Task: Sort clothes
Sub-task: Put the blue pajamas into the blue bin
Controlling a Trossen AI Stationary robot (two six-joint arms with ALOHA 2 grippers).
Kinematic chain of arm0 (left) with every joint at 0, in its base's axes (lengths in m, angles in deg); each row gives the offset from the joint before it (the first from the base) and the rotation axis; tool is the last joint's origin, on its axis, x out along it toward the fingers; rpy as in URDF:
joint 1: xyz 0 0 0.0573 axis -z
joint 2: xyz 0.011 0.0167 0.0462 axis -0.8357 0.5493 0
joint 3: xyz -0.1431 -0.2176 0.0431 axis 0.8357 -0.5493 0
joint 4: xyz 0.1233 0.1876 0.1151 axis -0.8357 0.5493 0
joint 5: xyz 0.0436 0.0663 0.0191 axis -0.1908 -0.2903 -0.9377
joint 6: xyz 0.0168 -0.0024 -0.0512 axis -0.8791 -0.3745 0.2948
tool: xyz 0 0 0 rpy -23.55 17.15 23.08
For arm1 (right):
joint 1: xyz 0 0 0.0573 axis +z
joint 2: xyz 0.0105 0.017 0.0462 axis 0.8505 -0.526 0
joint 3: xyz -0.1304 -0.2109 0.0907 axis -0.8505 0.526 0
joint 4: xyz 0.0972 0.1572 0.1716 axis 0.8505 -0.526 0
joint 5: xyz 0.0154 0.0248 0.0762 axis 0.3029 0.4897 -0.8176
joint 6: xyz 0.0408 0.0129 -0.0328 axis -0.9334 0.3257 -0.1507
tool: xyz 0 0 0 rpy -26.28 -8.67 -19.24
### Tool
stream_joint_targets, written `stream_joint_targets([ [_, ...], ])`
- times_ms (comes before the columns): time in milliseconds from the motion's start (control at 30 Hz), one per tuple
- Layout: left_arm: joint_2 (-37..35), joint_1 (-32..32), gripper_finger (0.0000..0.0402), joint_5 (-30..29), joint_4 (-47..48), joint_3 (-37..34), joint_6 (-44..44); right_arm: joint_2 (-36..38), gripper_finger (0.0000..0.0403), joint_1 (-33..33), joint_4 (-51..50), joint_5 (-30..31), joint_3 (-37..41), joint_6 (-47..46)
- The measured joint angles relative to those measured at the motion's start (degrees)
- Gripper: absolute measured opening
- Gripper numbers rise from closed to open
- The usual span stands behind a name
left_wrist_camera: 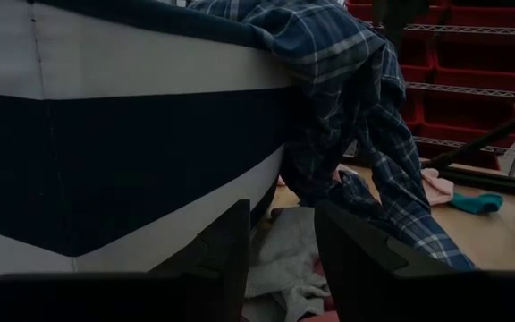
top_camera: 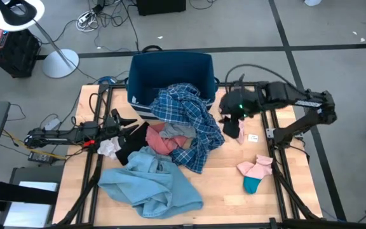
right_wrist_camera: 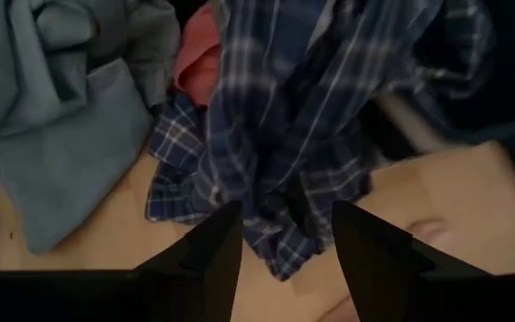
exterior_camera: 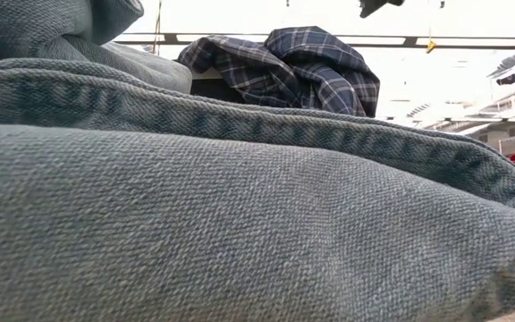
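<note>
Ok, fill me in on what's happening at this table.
Clothes are being sorted. A pile sits mid-table: a blue plaid shirt draped over the rim of the navy bin, a light-blue piece at the front, socks off to the side. The left gripper is open and empty by the pile's edge. The right gripper hovers open beside the plaid shirt.

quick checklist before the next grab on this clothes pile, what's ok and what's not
1. Left gripper open and empty: ok, nothing sits between its fingers.
2. Right gripper open and empty: ok, it hangs over the plaid shirt.
3. Plaid shirt fully in the bin: not ok, it drapes over the rim onto the pile.
4. Socks clear of the pile: ok, they lie apart on the table's right side.
5. Low view usable: not ok, the light-blue piece fills it.
6. Dark item by the right gripper: cannot tell what it is.
</note>
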Motion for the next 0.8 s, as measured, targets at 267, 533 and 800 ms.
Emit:
stream_joint_targets([
  [267,0.0,0.0,0.0133,0.0,0.0,0.0,0.0,7.6,0.0174,4.6,12.6,0.7,18.7,-5.9],
  [533,0.0,0.0,0.0133,0.0,0.0,0.0,0.0,9.2,0.0185,5.4,21.3,0.8,32.1,-7.5],
  [800,0.0,0.0,0.0133,0.0,0.0,0.0,0.0,9.2,0.0255,5.3,26.0,0.8,37.9,-8.1],
])
